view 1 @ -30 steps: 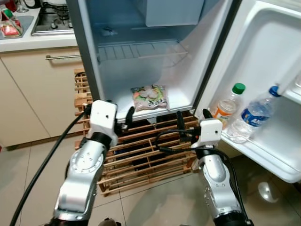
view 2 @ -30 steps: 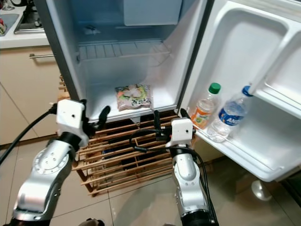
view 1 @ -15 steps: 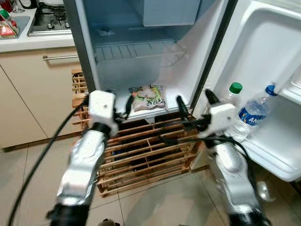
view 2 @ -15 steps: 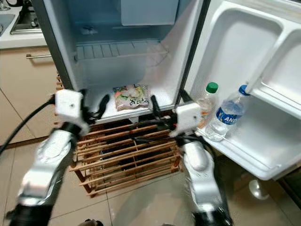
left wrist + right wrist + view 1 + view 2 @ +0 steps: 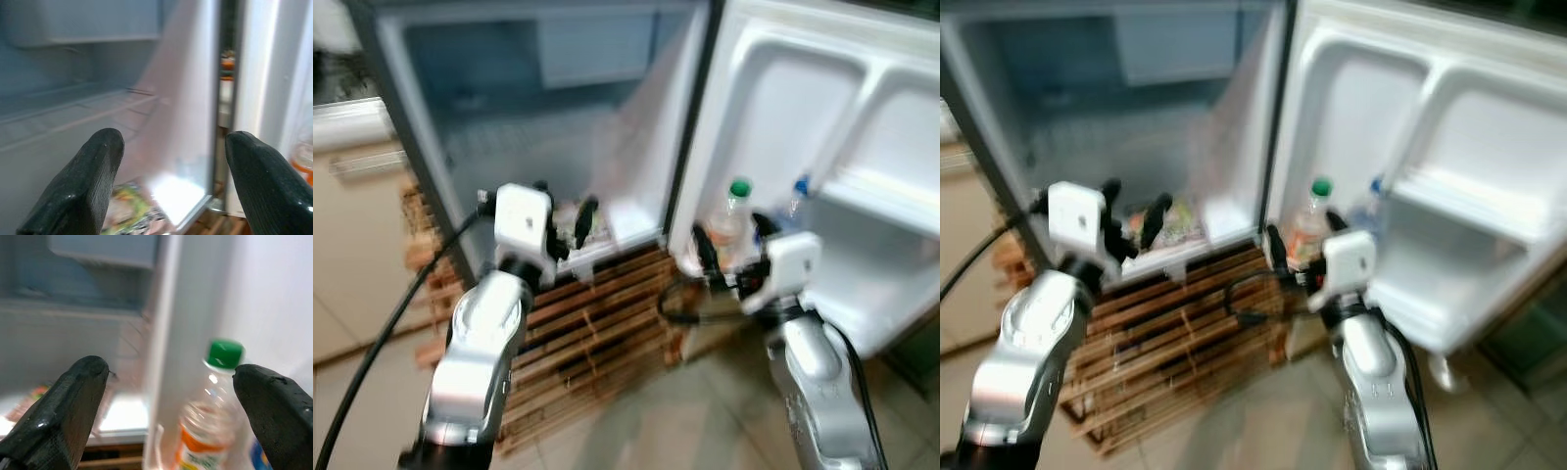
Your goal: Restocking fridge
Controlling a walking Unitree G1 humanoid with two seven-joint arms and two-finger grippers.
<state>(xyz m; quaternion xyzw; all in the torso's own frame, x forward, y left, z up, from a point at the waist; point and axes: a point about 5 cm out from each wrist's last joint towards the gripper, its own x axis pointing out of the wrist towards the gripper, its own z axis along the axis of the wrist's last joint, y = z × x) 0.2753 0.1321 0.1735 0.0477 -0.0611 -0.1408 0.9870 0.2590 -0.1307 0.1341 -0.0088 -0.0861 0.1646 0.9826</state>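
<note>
Fridge (image 5: pixel 558 108) open, views blurred. Left hand (image 5: pixel 563 217) spread wide, holding nothing, at the front lip of the fridge floor, where a food packet (image 5: pixel 128 205) lies. Right hand (image 5: pixel 729 245) also wide open and empty, just before the green-capped bottle (image 5: pixel 210 406) on the door shelf (image 5: pixel 891 294), blue-capped bottle (image 5: pixel 796 196) beside it.

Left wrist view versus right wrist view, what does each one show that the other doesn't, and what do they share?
Left wrist view alone: the left gripper, fingers apart, and the wire shelf across the fridge interior. Right wrist view alone: the right gripper, fingers apart, and the green cap of the orange-labelled bottle in the door shelf, with a blue-labelled bottle beside it. Shared: the food packet on the fridge floor, the freezer compartment at the top, and the fridge's right wall.
</note>
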